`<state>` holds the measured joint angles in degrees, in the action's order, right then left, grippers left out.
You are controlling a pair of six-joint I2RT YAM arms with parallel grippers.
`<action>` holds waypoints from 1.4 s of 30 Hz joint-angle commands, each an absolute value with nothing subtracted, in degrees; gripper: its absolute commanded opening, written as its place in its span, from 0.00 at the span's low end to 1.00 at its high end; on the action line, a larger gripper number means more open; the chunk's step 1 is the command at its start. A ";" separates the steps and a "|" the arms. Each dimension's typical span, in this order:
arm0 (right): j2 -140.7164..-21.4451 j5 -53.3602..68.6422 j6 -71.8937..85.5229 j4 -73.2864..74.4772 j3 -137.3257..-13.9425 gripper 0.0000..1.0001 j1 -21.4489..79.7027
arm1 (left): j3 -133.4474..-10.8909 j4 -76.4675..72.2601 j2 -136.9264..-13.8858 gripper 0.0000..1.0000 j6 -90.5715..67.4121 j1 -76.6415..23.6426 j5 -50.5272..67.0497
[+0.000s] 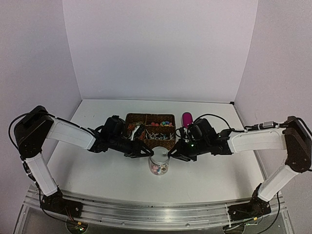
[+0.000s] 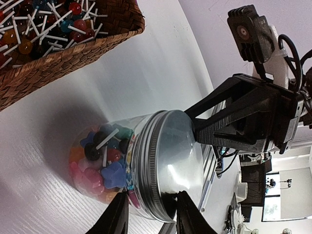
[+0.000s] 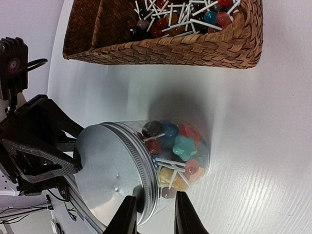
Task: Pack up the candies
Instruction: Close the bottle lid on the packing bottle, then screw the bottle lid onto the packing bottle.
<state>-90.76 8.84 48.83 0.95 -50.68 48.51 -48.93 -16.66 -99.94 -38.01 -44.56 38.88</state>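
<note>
A clear glass jar (image 1: 159, 165) stands on the white table, in front of the basket. A silver screw lid (image 2: 170, 156) sits on it. The jar is packed with candies (image 3: 178, 146), small lollipops in red, blue, teal, yellow and pink with white sticks. My left gripper (image 2: 152, 217) is at the lid's left side. Its fingers are apart, and the lid rim shows in the gap. My right gripper (image 3: 154, 217) is at the lid's right side. Its fingers are also apart, at the jar's neck. Neither gripper lifts the jar.
A brown wicker basket (image 1: 146, 116) with compartments sits just behind the jar, and more lollipops (image 1: 161, 127) lie in it. A magenta scoop (image 1: 186, 119) lies to the basket's right. The two arms meet over the table's middle, and white walls close in the back and sides.
</note>
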 commanded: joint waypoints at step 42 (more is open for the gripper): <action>-93.70 5.94 44.36 5.96 -61.00 0.75 47.96 | -33.80 -29.08 -94.55 0.99 27.44 -44.74 40.72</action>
<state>-90.40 5.77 43.99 6.77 -58.02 48.14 -33.48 -22.53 -90.91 12.62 -44.55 42.34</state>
